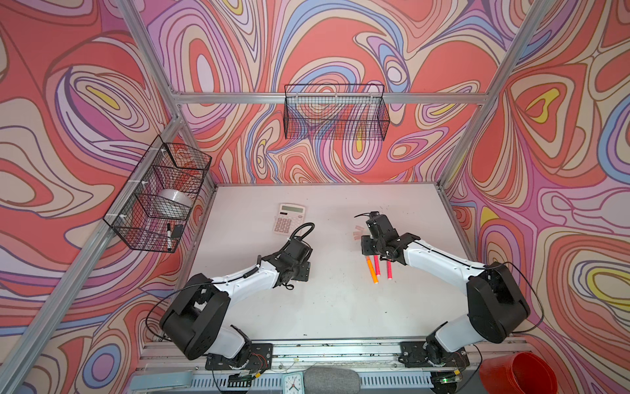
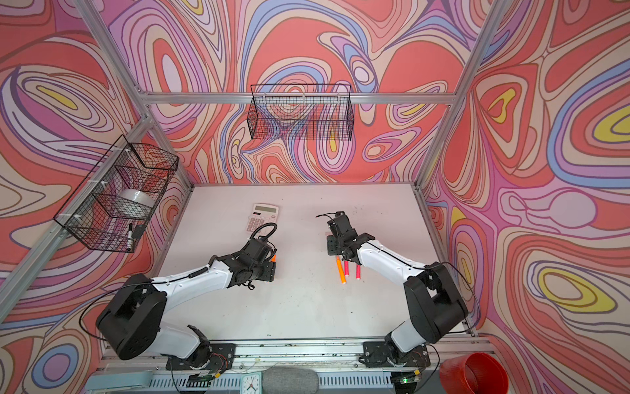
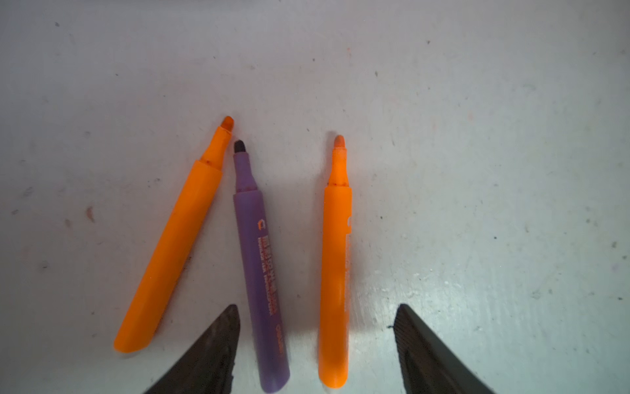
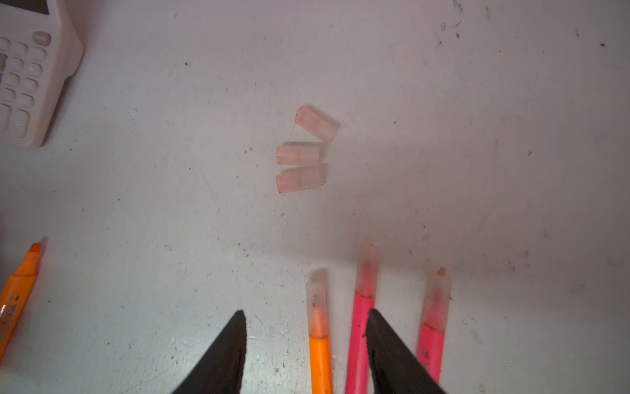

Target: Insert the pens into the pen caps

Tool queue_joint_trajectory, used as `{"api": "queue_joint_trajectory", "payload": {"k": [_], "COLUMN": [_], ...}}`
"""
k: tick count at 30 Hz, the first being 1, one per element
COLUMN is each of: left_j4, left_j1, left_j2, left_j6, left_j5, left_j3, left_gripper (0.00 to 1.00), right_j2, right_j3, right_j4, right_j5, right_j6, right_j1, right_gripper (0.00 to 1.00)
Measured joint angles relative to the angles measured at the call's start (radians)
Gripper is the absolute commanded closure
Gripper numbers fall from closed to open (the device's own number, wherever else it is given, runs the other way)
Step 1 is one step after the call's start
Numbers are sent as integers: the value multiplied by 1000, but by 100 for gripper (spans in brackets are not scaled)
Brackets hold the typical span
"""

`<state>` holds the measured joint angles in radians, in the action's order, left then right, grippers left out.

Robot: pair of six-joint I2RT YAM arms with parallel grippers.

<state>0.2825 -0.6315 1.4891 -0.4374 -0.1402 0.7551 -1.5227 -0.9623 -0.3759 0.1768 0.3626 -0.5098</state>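
In the left wrist view three uncapped pens lie on the white table: an orange pen (image 3: 170, 238), a purple pen (image 3: 259, 266) and another orange pen (image 3: 335, 266). My left gripper (image 3: 317, 307) is open just above them, and its jaws straddle the purple pen and the nearer orange one. In the right wrist view three loose pen caps (image 4: 300, 153) lie together. Nearer lie a capped orange pen (image 4: 320, 358) and two capped pink pens (image 4: 359, 324) (image 4: 433, 341). My right gripper (image 4: 306, 311) is open and grips nothing; the capped orange pen lies on the table between its jaws.
A pink calculator (image 1: 289, 218) lies at the back left of the table. Wire baskets (image 1: 160, 194) on the left wall hold a tape roll and a black-and-white marker (image 1: 168, 235). Another basket (image 1: 335, 112) hangs on the back wall. A red cup (image 1: 518, 373) stands off the front right corner.
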Motion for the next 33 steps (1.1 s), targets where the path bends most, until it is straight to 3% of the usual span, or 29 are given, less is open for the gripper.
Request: {"api": "queue_joint_trajectory", "payload": {"k": [8,16,26,33], "left_j4": [24,46,81,89], "left_j1": [-6,-9,-10,-10], "left_j2": [37,80,162,172], "left_j6": [19,23,34,45], "left_j5": [33,54,54,54], "left_j3": [40,63,123,139], "left_gripper": [35,49,72,94], "right_j2": [61,63,69,84], "right_j3": [32,32,32,39], "right_j4": [35,50,51,68], "right_j5": [-14,-29,-45,-54], "right_j6": [17,25,25,33], "right_j1": [0,0,0,0], "right_gripper": [45,45,45,45]}}
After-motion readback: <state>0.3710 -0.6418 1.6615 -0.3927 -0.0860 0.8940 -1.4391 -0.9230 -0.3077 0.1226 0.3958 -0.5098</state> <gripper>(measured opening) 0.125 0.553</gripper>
